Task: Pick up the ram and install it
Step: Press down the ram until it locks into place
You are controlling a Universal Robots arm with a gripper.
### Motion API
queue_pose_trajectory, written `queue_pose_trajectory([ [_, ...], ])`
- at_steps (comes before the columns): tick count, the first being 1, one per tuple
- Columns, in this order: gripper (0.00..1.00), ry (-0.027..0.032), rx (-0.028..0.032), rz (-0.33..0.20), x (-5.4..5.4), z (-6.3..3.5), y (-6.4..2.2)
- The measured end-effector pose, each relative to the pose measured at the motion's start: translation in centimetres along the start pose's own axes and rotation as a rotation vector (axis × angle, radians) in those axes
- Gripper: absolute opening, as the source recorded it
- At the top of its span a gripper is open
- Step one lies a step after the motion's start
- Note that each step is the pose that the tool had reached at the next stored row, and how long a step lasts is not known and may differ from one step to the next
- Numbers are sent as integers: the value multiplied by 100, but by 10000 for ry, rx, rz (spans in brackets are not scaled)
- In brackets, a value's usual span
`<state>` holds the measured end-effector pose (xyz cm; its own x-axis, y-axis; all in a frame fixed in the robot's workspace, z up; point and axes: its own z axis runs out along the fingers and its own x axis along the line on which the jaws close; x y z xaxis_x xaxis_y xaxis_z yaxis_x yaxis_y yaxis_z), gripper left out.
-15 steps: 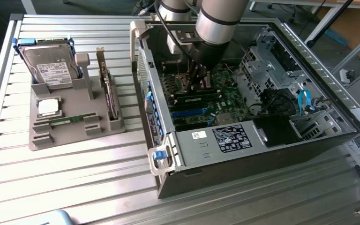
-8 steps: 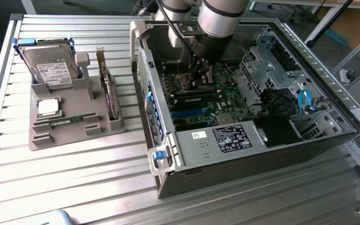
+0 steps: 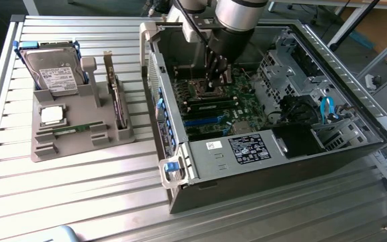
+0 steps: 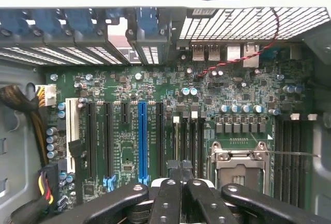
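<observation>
Computer case (image 3: 247, 166) sits open on table (image 3: 79, 201); gripper (image 3: 215, 86) hangs inside over motherboard (image 4: 155, 100), fingers pressed together, holding nothing. Ram (image 3: 69, 129) lies in gray holder (image 3: 79, 146) nr table's left edge, well apart from gripper.

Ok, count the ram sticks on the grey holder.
1: the ram lies flat in the grey holder, beside the silver processor chip. None is in the gripper inside the computer case.
</observation>
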<state>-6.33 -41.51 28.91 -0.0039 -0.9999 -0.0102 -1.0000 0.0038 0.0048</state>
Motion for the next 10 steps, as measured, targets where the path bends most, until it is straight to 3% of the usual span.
queue_pose_trajectory([
  [10,10,0,0,0,-2,-205,-5],
])
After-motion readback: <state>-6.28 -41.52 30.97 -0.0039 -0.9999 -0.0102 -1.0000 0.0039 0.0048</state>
